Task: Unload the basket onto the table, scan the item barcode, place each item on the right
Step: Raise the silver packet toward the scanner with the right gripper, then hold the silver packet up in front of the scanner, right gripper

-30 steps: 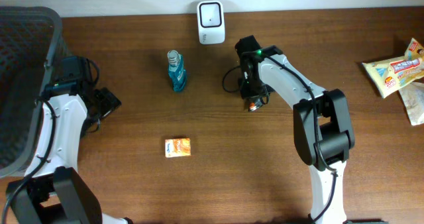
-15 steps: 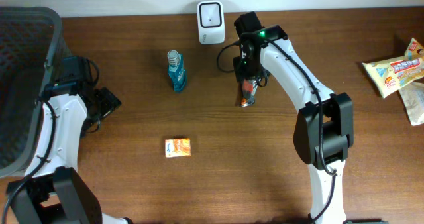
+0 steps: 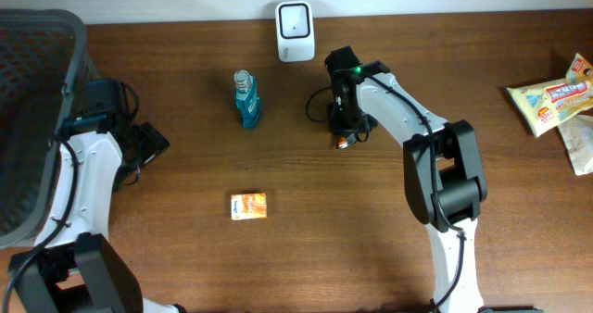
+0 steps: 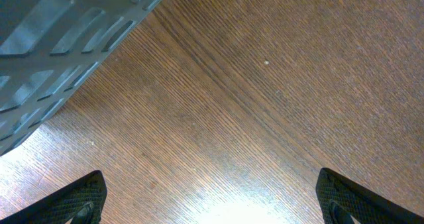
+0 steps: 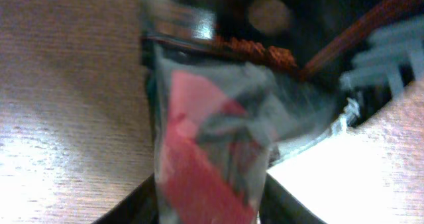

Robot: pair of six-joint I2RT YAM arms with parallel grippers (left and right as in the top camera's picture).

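Note:
My right gripper (image 3: 345,128) hangs over the table just right of and below the white scanner (image 3: 295,18). It is closing on a small red and silver packet (image 5: 205,138), which fills the blurred right wrist view and presses against both fingers (image 5: 126,211). From overhead only the packet's lower tip (image 3: 343,143) shows under the gripper. No barcode can be made out. My left gripper (image 3: 153,142) rests at the far left, open, with bare wood between its fingertips (image 4: 86,197).
A blue bottle (image 3: 246,100) lies left of the scanner. An orange box (image 3: 248,206) sits nearer the front. Snack bags (image 3: 551,95) lie at the right edge. A dark mesh basket (image 3: 37,118) stands at the far left, its wall (image 4: 59,45) close to my left gripper.
My right gripper rose toward the scanner with the packet, then came back down and slightly left. The left arm has not moved.

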